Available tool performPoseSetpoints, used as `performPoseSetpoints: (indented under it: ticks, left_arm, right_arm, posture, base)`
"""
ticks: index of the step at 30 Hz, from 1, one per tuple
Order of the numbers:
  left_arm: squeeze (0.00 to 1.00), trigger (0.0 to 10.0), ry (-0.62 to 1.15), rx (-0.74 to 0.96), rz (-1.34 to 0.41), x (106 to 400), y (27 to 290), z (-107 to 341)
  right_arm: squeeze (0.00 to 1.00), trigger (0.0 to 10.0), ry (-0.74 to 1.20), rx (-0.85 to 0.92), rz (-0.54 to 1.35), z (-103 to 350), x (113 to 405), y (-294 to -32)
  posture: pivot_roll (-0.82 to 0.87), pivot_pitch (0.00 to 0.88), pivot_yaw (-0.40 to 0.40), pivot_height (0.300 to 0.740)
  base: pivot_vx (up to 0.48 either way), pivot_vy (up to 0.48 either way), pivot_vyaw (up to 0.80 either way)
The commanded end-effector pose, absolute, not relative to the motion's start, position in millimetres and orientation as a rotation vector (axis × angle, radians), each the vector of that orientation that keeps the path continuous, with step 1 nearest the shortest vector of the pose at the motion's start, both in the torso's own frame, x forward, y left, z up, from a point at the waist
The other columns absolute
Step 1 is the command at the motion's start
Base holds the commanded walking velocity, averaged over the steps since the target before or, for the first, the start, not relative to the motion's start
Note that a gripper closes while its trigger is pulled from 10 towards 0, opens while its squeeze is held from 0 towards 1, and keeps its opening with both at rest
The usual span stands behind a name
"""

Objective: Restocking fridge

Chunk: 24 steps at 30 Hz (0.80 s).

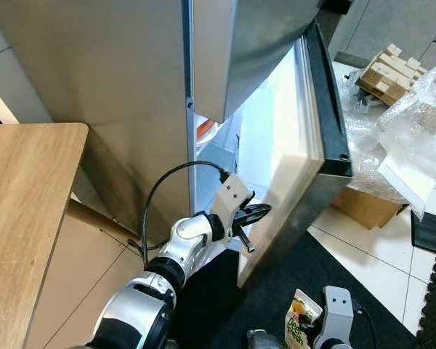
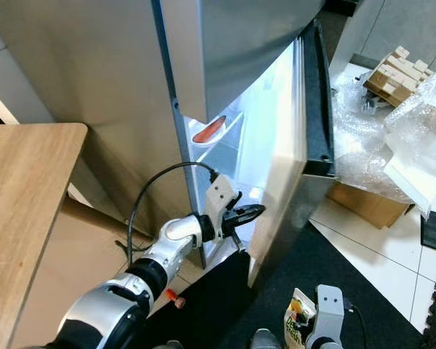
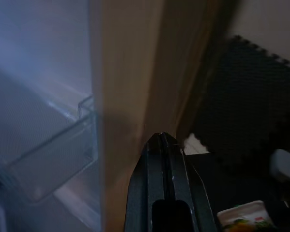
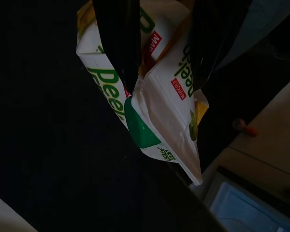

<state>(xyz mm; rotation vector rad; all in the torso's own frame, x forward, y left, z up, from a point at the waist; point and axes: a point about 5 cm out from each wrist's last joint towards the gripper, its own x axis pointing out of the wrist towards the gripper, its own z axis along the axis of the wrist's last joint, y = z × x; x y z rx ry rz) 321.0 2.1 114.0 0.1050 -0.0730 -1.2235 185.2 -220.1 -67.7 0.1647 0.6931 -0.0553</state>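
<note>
A silver-and-black left arm is showing a beige wrist housing behind the left gripper (image 1: 256,215), a black cable looping from it; the right gripper (image 4: 159,58) is showing glossy black fingers.

Brushed metal fridge door (image 1: 276,29), matt wooden table (image 1: 22,196), glossy paper carton (image 4: 159,106)
</note>
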Motion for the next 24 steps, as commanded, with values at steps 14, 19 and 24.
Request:
performPoseSetpoints:
  ticks: [14,19,24]
  left_arm:
    - [0.0,10.0,-0.04,-0.073,-1.305,285.3,-3.9,86.4]
    - [0.0,10.0,0.069,0.053,-1.077,287.6,33.4,55.9]
    - [0.0,10.0,0.128,0.072,-0.951,286.1,55.6,42.6]
  right_arm:
    - [0.0,10.0,0.704,0.123,0.024,-68.9,184.4,-212.3]
    - [0.0,10.0,0.662,0.031,0.193,-61.8,198.9,-195.5]
    - [0.0,10.0,0.614,-0.025,0.296,-52.5,215.4,-184.0]
  posture:
    - [-0.13,0.18,-0.012,0.74]
    - [-0.12,0.178,-0.016,0.74]
    - [-0.11,0.173,-0.017,0.74]
  base:
    - [0.0,0.0,0.0]
    - [0.0,0.0,0.0]
    - [0.0,0.0,0.0]
